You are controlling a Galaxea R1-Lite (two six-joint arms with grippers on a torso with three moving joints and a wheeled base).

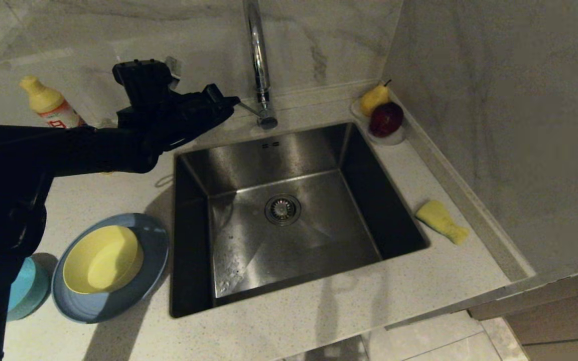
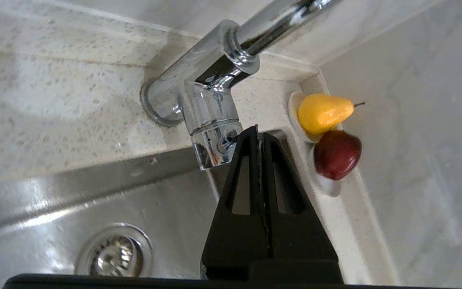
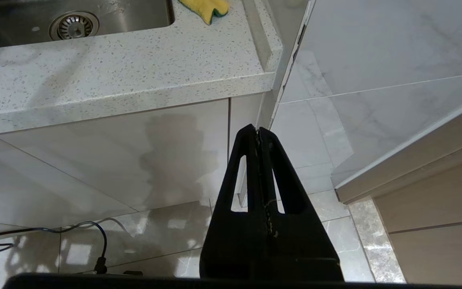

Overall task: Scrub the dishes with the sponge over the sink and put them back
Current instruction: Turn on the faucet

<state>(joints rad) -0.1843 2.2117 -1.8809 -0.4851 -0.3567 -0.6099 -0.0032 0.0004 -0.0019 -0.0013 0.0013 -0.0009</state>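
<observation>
the sponge (image 1: 442, 221) lies yellow side up at the right of the frame, on the countertop (image 1: 289, 321) just beside the sink (image 1: 289, 240), while the dishes wait at lower left: the yellow bowl (image 1: 102, 258) sits in the blue-grey plate (image 1: 156, 240), with the teal bowl (image 1: 27, 288) just beside it at the frame's edge. the left gripper (image 1: 229, 103), fingers pinched together on nothing, hovers in the upper left by the base of the tap (image 1: 259, 60). the right gripper (image 3: 258, 133), likewise closed and empty, hangs low before the cabinet front.
</observation>
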